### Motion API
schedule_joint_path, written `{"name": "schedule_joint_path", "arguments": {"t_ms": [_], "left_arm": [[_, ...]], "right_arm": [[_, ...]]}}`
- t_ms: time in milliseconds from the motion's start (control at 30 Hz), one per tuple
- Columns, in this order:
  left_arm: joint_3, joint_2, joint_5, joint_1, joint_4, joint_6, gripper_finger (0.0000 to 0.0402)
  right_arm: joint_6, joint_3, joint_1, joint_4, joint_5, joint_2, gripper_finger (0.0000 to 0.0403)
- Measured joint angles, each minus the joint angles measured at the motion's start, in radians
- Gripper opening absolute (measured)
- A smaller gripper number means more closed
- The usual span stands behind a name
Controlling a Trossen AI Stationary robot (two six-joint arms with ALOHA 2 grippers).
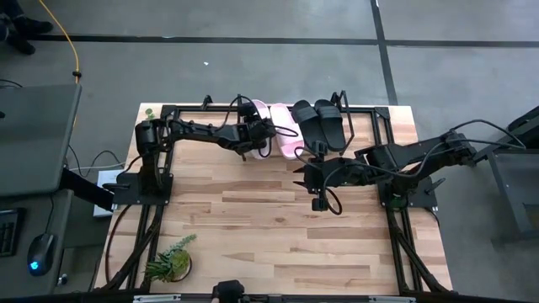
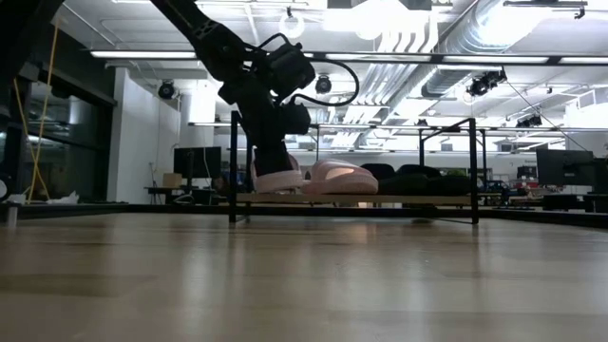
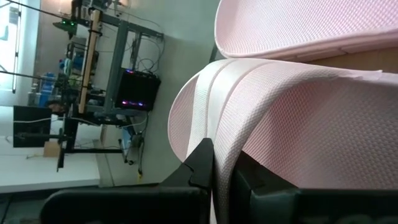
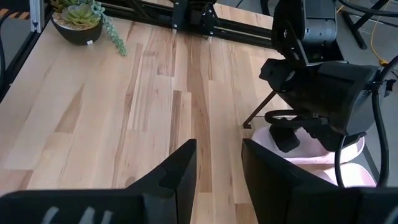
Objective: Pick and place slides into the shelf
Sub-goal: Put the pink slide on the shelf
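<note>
The shelf (image 2: 380, 199) stands at the table's far middle and also shows in the high view (image 1: 383, 118). Two black slides (image 1: 322, 123) lie on its right half and show dark in the low view (image 2: 408, 178). One pale pink slide (image 2: 339, 177) lies on the board left of them. My left gripper (image 3: 224, 174) is shut on the other pink slide (image 2: 277, 179) at the shelf's left part (image 1: 263, 126). My right gripper (image 4: 219, 165) is open and empty, over the table just in front of the shelf (image 1: 310, 175). My left gripper pinches the pink slide's wide strap (image 3: 219, 146) at its edge, with the strap wall between the two fingers (image 3: 200, 167). The arm comes down on it from above (image 2: 271, 133). The slide sits level at the shelf board; whether its sole rests on the board I cannot tell.
A small potted plant (image 1: 173, 259) stands at the table's near left and shows in the right wrist view (image 4: 78, 18). A black frame (image 1: 160, 181) runs along the table's left and right sides. Bare wooden tabletop (image 1: 269, 227) lies in front of the shelf.
</note>
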Motion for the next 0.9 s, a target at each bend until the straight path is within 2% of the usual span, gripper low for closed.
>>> {"name": "schedule_joint_path", "arguments": {"t_ms": [767,900], "left_arm": [[0.000,0.000,0.006,-0.001,-0.002,-0.001,0.0010],[-0.001,0.000,-0.019,-0.002,-0.002,-0.003,0.0010]], "right_arm": [[0.000,0.000,0.000,0.000,0.000,0.000,0.0119],[0.000,0.000,0.000,0.000,0.000,0.000,0.0119]]}}
